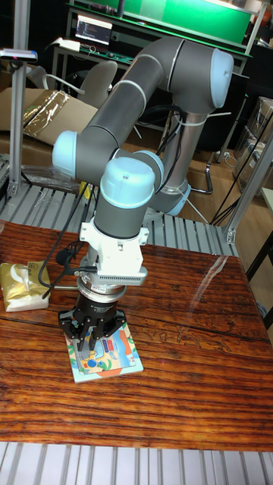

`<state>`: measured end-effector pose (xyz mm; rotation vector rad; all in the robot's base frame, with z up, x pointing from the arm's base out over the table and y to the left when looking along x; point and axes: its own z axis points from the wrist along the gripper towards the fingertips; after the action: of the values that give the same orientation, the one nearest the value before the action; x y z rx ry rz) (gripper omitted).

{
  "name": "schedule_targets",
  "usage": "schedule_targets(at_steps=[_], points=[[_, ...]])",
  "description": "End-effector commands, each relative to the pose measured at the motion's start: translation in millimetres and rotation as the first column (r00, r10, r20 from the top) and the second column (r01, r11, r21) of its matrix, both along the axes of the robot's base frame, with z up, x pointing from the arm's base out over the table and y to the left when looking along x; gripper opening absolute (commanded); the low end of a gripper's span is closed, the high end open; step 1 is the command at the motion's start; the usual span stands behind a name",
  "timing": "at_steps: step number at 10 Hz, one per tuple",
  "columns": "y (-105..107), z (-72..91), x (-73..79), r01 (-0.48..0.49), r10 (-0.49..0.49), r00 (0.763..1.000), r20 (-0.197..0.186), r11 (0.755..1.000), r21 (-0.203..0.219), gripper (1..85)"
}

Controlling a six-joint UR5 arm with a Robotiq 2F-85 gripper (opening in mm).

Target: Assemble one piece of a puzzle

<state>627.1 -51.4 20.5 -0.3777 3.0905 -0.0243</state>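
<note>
On the wooden bench (174, 364) there's exactly one puzzle board (106, 358), a small square with a colorful cartoon-ish picture in blues, oranges and greens. It lies flat near the left part of the bench, a bit tilted relative to the bench edge. One UR5 arm (129, 114) bends down from behind and its single hand (91, 339) points straight down right over the board's upper left part. The three dark fingers (82, 333) reach down to the board surface or just above it, can't really say if they touch. Honestly I can't tell whether the hand is spread or pinching anything either, the fingers are dark and bunched up against the busy picture, and if there's a loose puzzle piece between them it's too small to make out. So the piece itself: not visible as a separate thing from this angle, all I can see is the board with its picture.

Other stuff on the bench: one yellowish-gold packet (24, 285) lying at the far left edge, well apart from the board. One black cable (59, 261) loops off the wrist area toward that side. Behind the bench there's a metal slatted surface (45, 204), one grey office chair (95, 79), and one small screen (94, 29) lit up at the top.
</note>
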Motion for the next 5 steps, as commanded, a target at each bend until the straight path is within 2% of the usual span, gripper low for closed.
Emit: schedule_targets(at_steps=[1, 5], points=[[2.5, -0.8, -1.2, 0.014, -0.013, 1.000, -0.006, 1.000, 0.008, 26.7], [0.7, -2.0, -1.8, 0.003, -0.003, 1.000, -0.008, 1.000, 0.004, 26.7]])
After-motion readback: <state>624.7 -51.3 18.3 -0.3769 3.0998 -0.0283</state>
